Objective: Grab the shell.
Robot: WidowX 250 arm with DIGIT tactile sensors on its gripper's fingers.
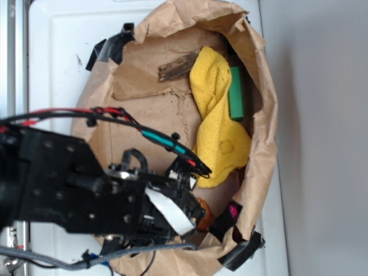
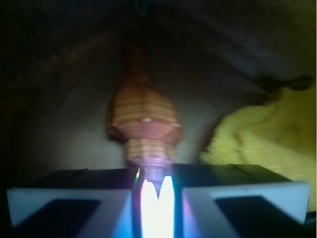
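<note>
The gripper (image 1: 201, 217) sits low inside a crumpled brown paper bag (image 1: 261, 144) that lies opened out on a white surface (image 1: 57, 57). In the exterior view the black arm (image 1: 57, 184) covers most of the gripper body; only a small orange-brown part of the shell (image 1: 204, 214) shows at the fingertip end.

In the wrist view the two pale fingers (image 2: 69, 198) are drawn in toward the centre, with a narrow bright slot between them. The narrow end of the shell (image 2: 143, 124) lies just in front of this slot, and the ridged, wider whorls extend directly ahead of the fingertips, but the gripper (image 2: 157, 191) is not clenched on the shell. The far end of the shell fades into the dark bag wall ahead.

The yellow cloth (image 2: 267, 134) lies ahead and to the right of the fingers in the wrist view, near the shell; contact between the two cannot be determined. In the exterior view the yellow cloth (image 1: 218, 121) extends away from the gripper toward the far part of the bag. A green block (image 1: 236, 93) lies beside the cloth, between it and the bag wall. A dark brown wood piece (image 1: 179, 66) rests on the bag floor at the cloth's far end, well apart from the gripper.
</note>
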